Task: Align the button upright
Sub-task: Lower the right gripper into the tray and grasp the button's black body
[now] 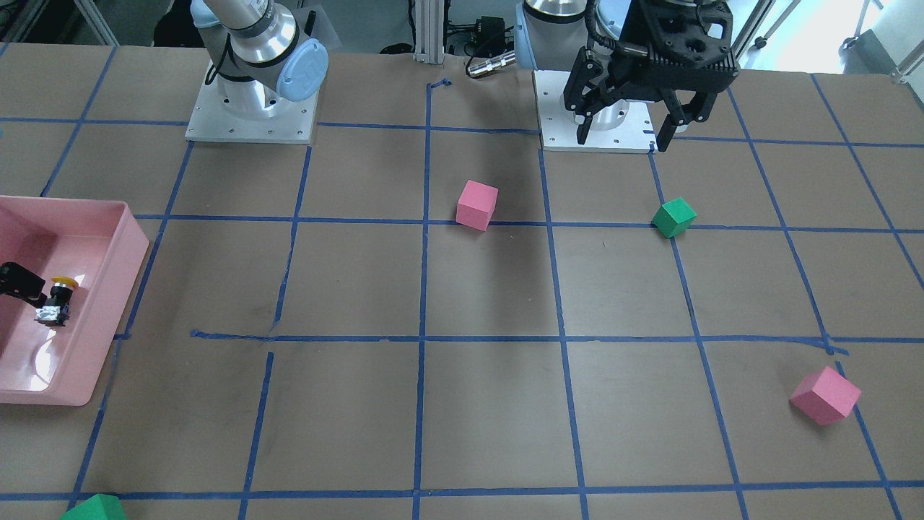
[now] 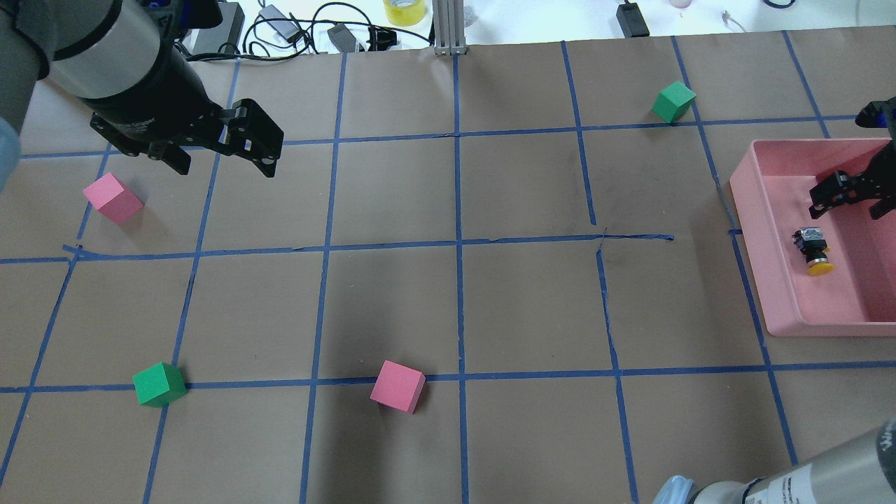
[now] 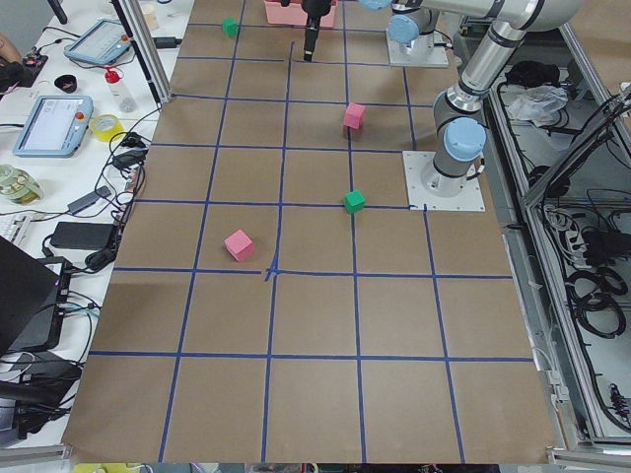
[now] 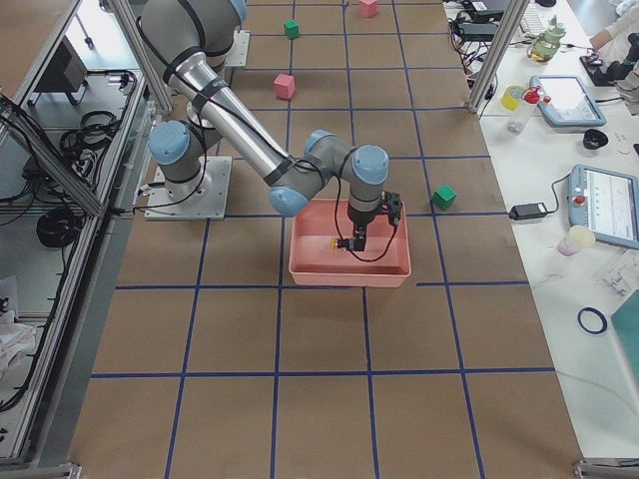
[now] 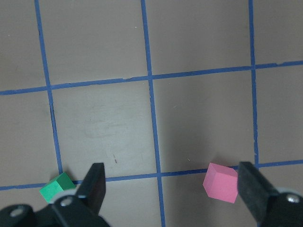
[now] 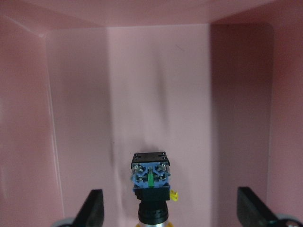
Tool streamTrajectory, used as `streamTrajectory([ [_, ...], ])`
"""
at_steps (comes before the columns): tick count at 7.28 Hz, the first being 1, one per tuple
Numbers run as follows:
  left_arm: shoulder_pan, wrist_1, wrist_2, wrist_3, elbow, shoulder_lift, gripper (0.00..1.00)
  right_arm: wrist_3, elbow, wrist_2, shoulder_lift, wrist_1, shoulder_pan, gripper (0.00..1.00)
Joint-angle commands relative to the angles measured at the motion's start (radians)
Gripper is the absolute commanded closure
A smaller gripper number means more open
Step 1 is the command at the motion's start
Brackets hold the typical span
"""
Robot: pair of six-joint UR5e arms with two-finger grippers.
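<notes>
The button [image 2: 812, 250] lies on its side on the floor of the pink tray [image 2: 763, 231], with its yellow cap toward the robot. It also shows in the front view [image 1: 56, 300] and in the right wrist view [image 6: 150, 182], base block uppermost. My right gripper [image 2: 850, 199] is open over the tray, just beyond the button's base end. In the wrist view [image 6: 171, 209] its fingers stand wide on either side, not touching the button. My left gripper [image 2: 224, 164] is open and empty above the table, also seen in the front view [image 1: 624, 137] and its wrist view [image 5: 173, 189].
The tray [image 1: 133, 245] sits at the table's right end. Pink cubes [image 2: 112, 198] [image 2: 397, 386] and green cubes [image 2: 159, 383] [image 2: 673, 101] lie scattered on the brown, blue-taped table. Cables and a tape roll [image 2: 402, 10] lie beyond the far edge.
</notes>
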Motion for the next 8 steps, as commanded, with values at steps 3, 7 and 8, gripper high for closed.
streamTrajectory([
  [3, 0.0, 0.004, 0.0, 0.0, 0.0, 0.0, 0.0, -0.025, 0.061, -0.001, 0.023, -0.06, -0.011, 0.0],
  [7, 0.0, 0.004, 0.0, 0.0, 0.0, 0.0, 0.0, -0.025, 0.075, -0.001, 0.029, -0.063, -0.013, 0.0],
  [8, 0.0, 0.004, 0.0, 0.0, 0.0, 0.0, 0.0, -0.025, 0.078, -0.002, 0.029, -0.063, -0.013, 0.0],
])
